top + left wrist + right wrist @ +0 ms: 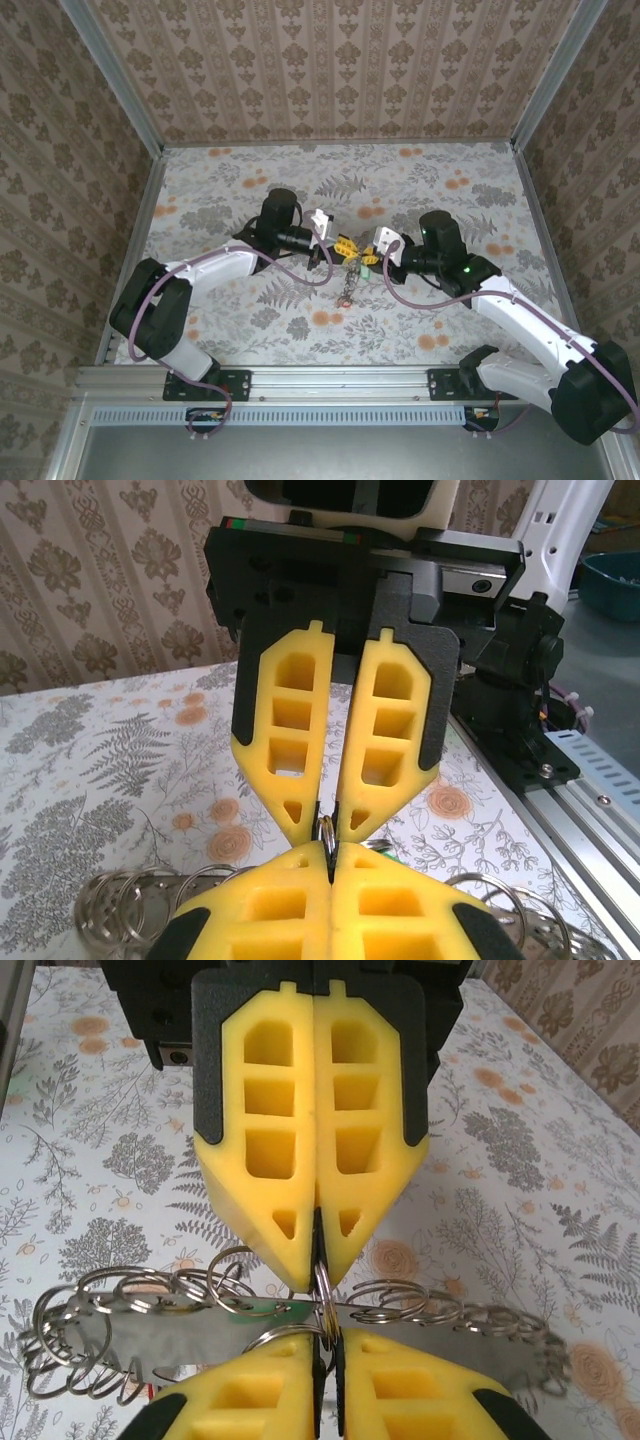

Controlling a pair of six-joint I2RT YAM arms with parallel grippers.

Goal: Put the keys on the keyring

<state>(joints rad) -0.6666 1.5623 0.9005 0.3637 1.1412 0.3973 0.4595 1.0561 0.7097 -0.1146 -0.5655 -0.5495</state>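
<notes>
Keyring [322, 1295] is a thin grey wire loop, seen almost edge-on and upright, above the flowered table [230, 165] at its middle. In the right wrist view a row of similar wire rings [130, 1295] runs out to either side of it, overlapping like a loose coil. From above, the same rings [347, 285] trail as a short chain towards the near edge.

Much is hard to read. So many like loops cross here that the outline of the keyring cannot be followed all the way round, and most of it is hidden between yellow pads. A blurred grey band lies under the rings, and I cannot tell whether it is metal or shadow. Just left of the loop only the flat edge of a green key [262, 1308] shows. The rest of the keys cannot be made out.

The left hand [343, 245] comes in from the left with its pads pressed together, and the wire of the keyring is pinched at their tips. The loop sits exactly where the two hands meet nose to nose. The right hand [368, 256] faces it from the right, its fingers drawn in to a thin slit, and the same wire [326, 830] is caught between its tips [300, 1345].
</notes>
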